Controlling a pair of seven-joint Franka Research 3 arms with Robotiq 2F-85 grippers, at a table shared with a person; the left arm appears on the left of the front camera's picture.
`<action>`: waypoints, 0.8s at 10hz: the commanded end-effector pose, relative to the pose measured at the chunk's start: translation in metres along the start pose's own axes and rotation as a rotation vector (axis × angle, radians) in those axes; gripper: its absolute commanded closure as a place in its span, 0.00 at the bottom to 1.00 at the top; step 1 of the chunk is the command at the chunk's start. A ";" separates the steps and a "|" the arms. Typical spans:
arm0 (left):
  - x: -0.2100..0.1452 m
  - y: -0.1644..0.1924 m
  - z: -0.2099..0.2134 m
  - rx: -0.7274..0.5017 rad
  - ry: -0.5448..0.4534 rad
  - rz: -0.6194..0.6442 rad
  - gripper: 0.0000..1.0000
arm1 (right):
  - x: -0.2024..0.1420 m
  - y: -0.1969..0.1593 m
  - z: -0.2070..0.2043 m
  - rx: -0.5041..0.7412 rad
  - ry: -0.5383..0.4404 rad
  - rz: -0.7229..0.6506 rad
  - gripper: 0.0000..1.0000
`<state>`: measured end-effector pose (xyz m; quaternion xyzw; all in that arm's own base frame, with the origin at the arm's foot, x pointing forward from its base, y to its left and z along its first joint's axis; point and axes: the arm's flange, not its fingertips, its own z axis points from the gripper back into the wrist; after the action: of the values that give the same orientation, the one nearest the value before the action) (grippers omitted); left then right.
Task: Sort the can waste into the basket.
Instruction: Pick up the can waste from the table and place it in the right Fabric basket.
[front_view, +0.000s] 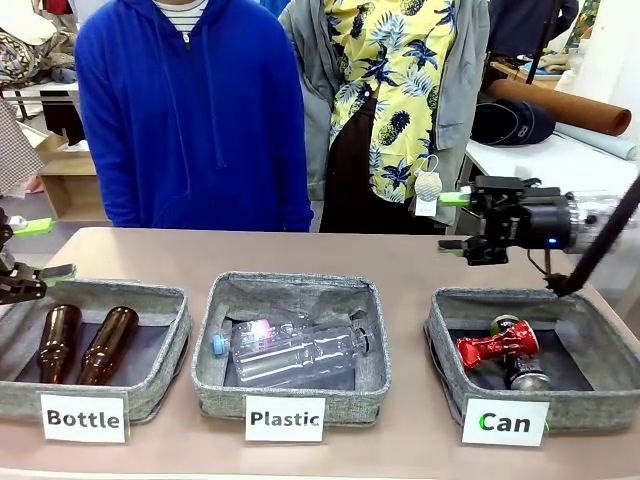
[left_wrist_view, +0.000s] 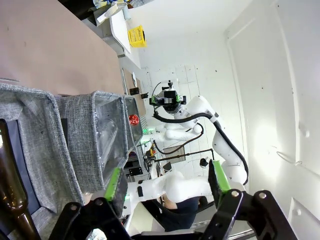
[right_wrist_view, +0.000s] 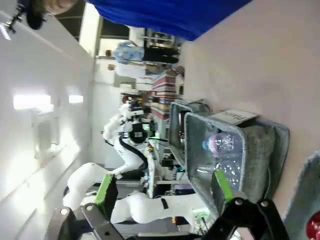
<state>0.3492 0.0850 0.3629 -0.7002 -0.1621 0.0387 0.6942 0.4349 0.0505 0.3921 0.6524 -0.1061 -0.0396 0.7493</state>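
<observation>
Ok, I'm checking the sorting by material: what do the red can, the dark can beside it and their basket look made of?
The red can looks like thin metal with a glossy red finish; it glints and is crushed narrow at the middle. The dark can seems metal too, dark-coated with a silvery end. The basket looks like grey woven fabric with a soft, matte rim and dark lining.

We see a pale pinkish-brown tabletop (front_view: 400, 265) running across the room. Behind it, to the right, stands a white side table (front_view: 560, 160) carrying a long brown roll (front_view: 560, 105) and a dark cap (front_view: 510, 122). At the far left sits a low wooden shelf (front_view: 70, 180). In the left wrist view, white walls (left_wrist_view: 260, 60) look brightly lit, and a yellow crate (left_wrist_view: 136, 36) rests on a distant white table.
</observation>
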 end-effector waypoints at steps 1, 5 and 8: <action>-0.003 -0.002 0.000 0.001 0.004 -0.007 0.15 | 0.020 -0.015 0.035 0.110 -0.006 -0.008 0.00; -0.003 -0.002 0.000 0.001 0.004 -0.007 0.15 | 0.020 -0.015 0.035 0.110 -0.006 -0.008 0.00; -0.003 -0.002 0.000 0.001 0.004 -0.007 0.15 | 0.020 -0.015 0.035 0.110 -0.006 -0.008 0.00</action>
<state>0.3491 0.0850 0.3630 -0.7002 -0.1623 0.0387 0.6942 0.4456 0.0104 0.3822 0.6942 -0.1012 -0.0479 0.7110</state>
